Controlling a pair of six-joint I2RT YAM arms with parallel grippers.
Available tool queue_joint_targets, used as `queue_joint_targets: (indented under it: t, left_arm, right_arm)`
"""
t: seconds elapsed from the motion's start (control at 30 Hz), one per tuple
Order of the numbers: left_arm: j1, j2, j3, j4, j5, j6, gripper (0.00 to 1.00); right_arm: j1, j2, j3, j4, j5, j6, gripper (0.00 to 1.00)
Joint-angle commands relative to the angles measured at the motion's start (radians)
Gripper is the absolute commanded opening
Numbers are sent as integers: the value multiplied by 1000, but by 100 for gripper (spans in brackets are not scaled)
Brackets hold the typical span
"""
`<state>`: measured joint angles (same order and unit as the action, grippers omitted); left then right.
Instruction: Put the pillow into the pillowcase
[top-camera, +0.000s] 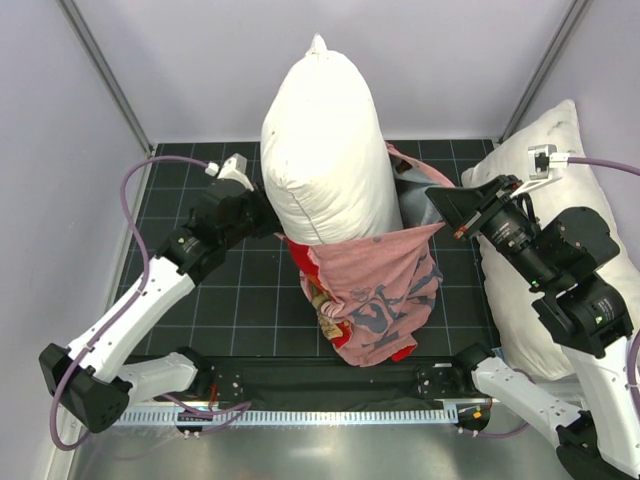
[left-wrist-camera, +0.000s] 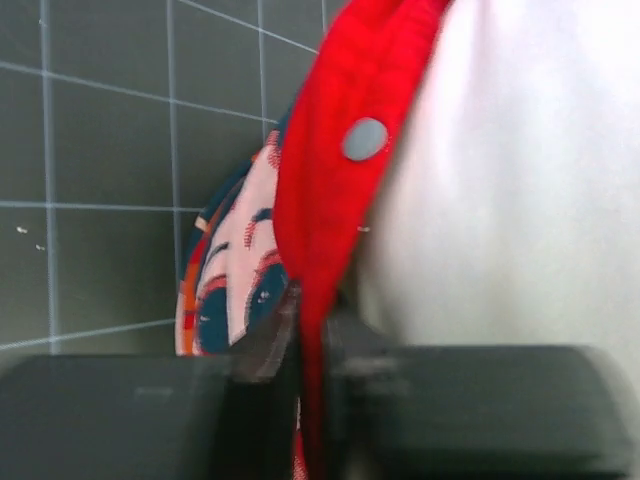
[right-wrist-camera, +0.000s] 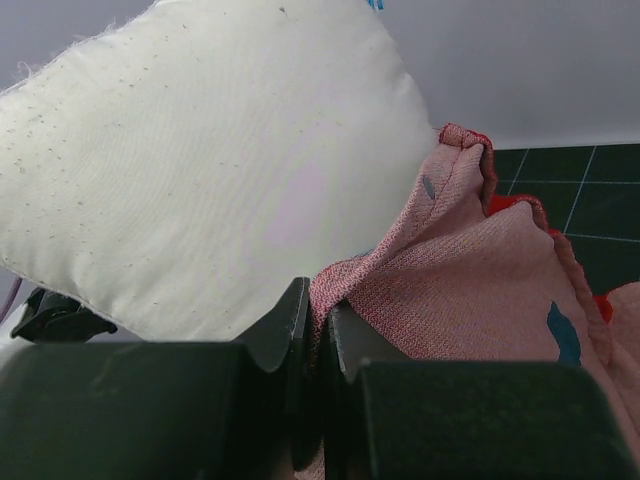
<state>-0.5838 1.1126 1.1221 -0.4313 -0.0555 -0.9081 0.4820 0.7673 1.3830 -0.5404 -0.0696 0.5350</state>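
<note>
The plump white pillow (top-camera: 325, 140) stands on end in the middle of the mat, its lower end inside the pillowcase (top-camera: 375, 290), whose faded pink side faces out. My left gripper (top-camera: 268, 215) is at the pillow's left side. In the left wrist view it (left-wrist-camera: 312, 330) is shut on the pillowcase's red rim (left-wrist-camera: 330, 190), near a grey snap, with the pillow (left-wrist-camera: 520, 180) just right of it. My right gripper (top-camera: 447, 215) holds the rim on the right. In the right wrist view it (right-wrist-camera: 320, 305) is shut on pink pillowcase cloth (right-wrist-camera: 480, 280) beside the pillow (right-wrist-camera: 220, 150).
A larger white pillow (top-camera: 555, 190) lies along the right edge under my right arm. A black grid mat (top-camera: 220, 290) covers the table. Grey walls and slanted frame posts (top-camera: 105, 75) close in the back and sides.
</note>
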Motion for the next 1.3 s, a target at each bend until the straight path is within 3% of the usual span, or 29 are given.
queue_joint_targets:
  t: [0.0, 0.03, 0.13, 0.3, 0.37, 0.5, 0.67, 0.83, 0.93, 1.0, 1.1, 1.23, 1.27]
  left_arm:
    - [2, 9, 77, 29, 43, 31, 6]
    - [1, 12, 129, 20, 46, 41, 0]
    - [1, 10, 232, 19, 86, 113, 0]
    - [1, -4, 562, 17, 111, 251, 0]
    - [1, 3, 713, 19, 149, 273, 1]
    - [2, 1, 852, 35, 201, 276, 0]
    - [1, -86, 754, 77, 206, 227, 1]
    - [1, -239, 430, 112, 103, 157, 0]
    - [1, -284, 287, 167, 65, 106, 1]
    - [1, -297, 280, 196, 65, 107, 0]
    - [1, -240, 459, 198, 100, 158, 1]
    - [1, -110, 859, 138, 173, 201, 0]
    - [1, -76, 1018, 109, 180, 205, 1]
  right_arm:
    - [-3, -17, 44, 43, -4, -15, 4]
    - [-2, -14, 41, 46, -12, -17, 4]
    - [-2, -11, 13, 66, -30, -18, 4]
    - [-2, -20, -16, 109, -56, -17, 4]
    - [-2, -25, -22, 123, -78, -10, 4]
    - [-2, -36, -30, 154, -88, 3, 4]
    - [-2, -1, 25, 288, -58, 7, 4]
    - [-2, 183, 449, 306, -142, 5, 4]
    - [0, 274, 609, 371, -165, 49, 4]
    - [-2, 308, 648, 402, -176, 81, 4]
    - [-2, 264, 576, 444, -196, 89, 4]
    - [-3, 116, 165, 584, -148, 92, 4]
    - [-2, 87, 104, 627, -135, 98, 4]
